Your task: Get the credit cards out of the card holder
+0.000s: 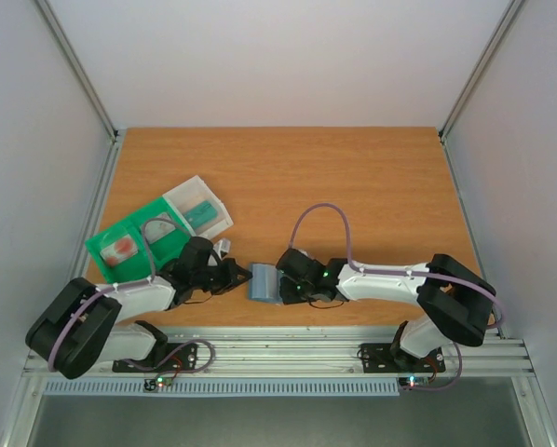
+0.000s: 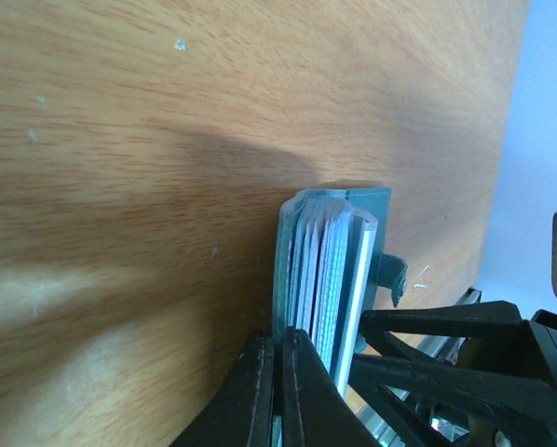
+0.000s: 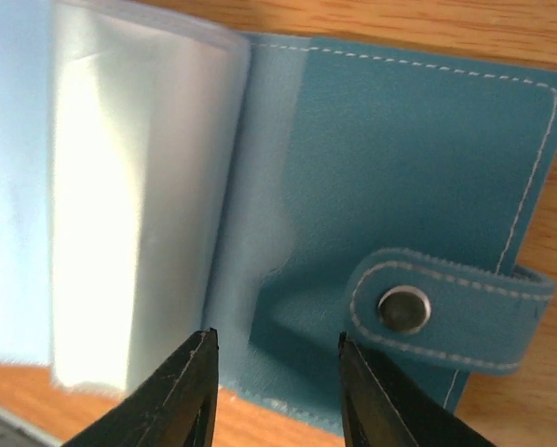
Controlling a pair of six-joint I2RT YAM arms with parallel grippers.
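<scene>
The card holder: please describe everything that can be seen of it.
The card holder is a small slate-blue wallet, leather-like, with white stitching. It is open on the wooden table, near the front edge. Inside is a stack of clear plastic sleeves; a tab clasp with a metal snap sits on one edge. The left end effector is shut on one cover leaf; the right end effector is open over the other leaf.
</scene>
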